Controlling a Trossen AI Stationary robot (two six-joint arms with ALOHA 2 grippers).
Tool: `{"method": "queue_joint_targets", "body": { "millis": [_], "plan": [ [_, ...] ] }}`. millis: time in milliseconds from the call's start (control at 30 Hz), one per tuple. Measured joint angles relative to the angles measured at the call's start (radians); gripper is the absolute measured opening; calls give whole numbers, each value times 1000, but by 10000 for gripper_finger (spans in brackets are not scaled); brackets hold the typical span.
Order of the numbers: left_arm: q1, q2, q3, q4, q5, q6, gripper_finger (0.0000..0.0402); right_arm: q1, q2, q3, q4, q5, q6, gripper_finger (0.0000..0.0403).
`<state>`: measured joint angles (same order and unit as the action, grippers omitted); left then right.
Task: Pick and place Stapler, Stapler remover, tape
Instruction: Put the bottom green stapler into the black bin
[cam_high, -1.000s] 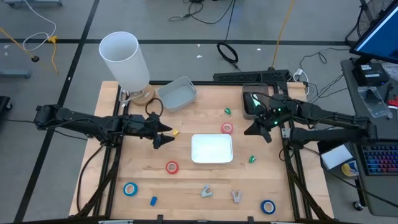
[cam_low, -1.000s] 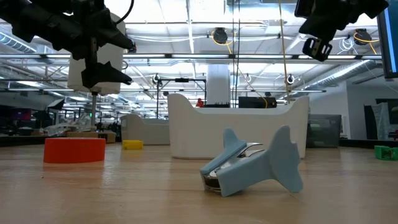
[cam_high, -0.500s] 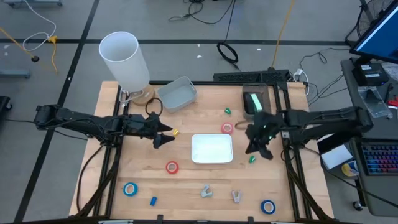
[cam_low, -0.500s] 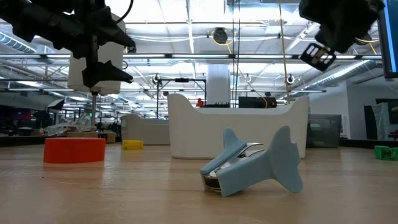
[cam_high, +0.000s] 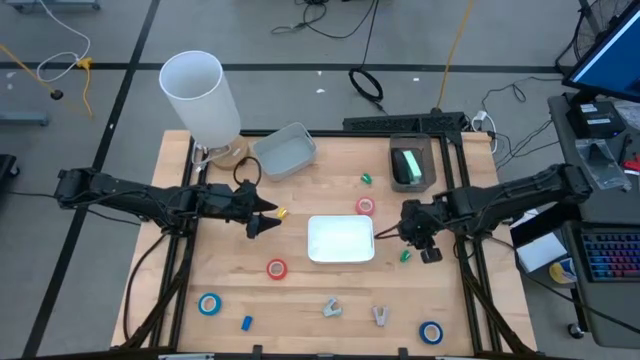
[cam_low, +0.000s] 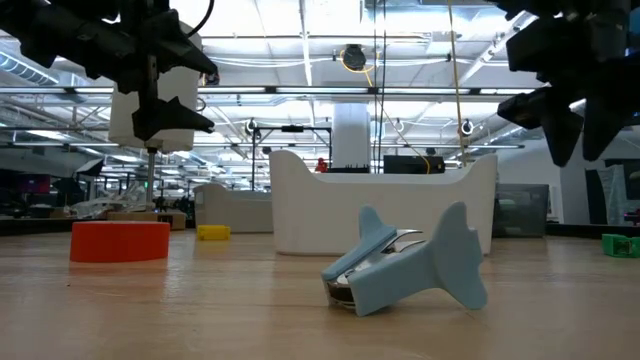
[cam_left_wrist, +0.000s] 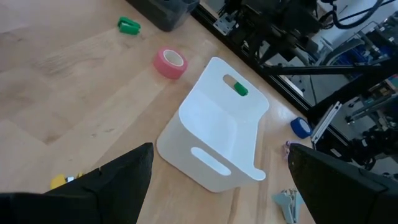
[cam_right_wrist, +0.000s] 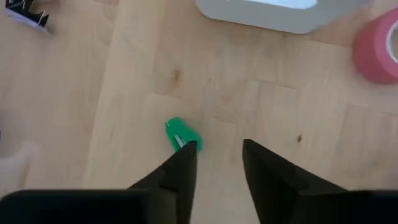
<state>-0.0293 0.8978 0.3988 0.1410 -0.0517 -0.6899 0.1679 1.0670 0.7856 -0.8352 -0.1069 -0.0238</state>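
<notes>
My right gripper (cam_right_wrist: 214, 163) swung down from the dark bin (cam_high: 411, 165), fingers now parted, toward the green bit (cam_right_wrist: 182, 135); nothing held.

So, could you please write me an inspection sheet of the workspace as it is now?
Surface: wooden table, with a white tray at the middle.
Job's things: red tape rolls; blue tape rolls; two grey-blue staple removers.
Clutter: small green bit, yellow bit, blue bit; grey bin; white cylinder.
Grippers: left claw open, empty, above the table; right claw open, just beside the green bit.
Cables: several on the floor.
Surroundings: keyboard and screen on the right.
</notes>
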Motion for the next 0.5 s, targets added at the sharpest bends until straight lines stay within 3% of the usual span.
{"method": "queue_joint_targets", "body": {
  "millis": [233,500],
  "plan": [
    [0,0,0,1,-1,4,365,63,17,0,0,-6,-12,188],
    [0,0,0,0,-1,5,365,116,135,0,8,-25,-65,193]
  ]
}}
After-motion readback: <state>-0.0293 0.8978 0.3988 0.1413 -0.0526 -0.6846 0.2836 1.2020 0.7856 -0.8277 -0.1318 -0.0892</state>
